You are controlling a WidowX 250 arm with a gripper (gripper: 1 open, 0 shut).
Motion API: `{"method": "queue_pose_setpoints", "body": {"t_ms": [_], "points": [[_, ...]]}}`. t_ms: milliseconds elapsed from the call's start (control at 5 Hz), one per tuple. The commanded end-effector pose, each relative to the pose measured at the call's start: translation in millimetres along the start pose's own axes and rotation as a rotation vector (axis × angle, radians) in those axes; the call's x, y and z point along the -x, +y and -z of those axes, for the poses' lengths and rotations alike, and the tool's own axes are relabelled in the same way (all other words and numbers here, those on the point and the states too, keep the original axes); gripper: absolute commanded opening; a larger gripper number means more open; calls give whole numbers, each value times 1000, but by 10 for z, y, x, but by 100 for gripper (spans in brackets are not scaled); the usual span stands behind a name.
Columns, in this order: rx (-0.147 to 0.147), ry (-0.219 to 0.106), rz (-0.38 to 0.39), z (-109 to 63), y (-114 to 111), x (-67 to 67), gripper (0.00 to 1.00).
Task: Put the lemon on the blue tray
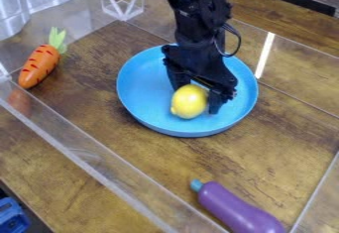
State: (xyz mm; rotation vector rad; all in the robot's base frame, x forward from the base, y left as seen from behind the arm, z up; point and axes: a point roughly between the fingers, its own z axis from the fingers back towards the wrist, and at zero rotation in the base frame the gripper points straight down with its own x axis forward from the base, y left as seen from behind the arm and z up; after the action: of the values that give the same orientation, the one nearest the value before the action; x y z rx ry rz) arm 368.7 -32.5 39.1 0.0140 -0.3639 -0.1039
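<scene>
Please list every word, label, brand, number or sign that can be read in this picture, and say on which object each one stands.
None: no text can be read anywhere in the view.
The lemon, blue tray, carrot and eggplant carry no print.
The gripper is plain black, with no visible label.

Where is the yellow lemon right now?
The lemon sits inside the blue tray in the middle of the camera view, between the fingers of the pincer. The carrot is far off to the left.
</scene>
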Motion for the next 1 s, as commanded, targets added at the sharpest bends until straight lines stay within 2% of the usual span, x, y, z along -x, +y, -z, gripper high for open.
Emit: {"method": "queue_pose_setpoints", "body": {"t_ms": [0, 800], "points": [[0, -74, -23, -178, 78, -206, 100], [-14, -56, -30, 32, 71, -255, 100]]}}
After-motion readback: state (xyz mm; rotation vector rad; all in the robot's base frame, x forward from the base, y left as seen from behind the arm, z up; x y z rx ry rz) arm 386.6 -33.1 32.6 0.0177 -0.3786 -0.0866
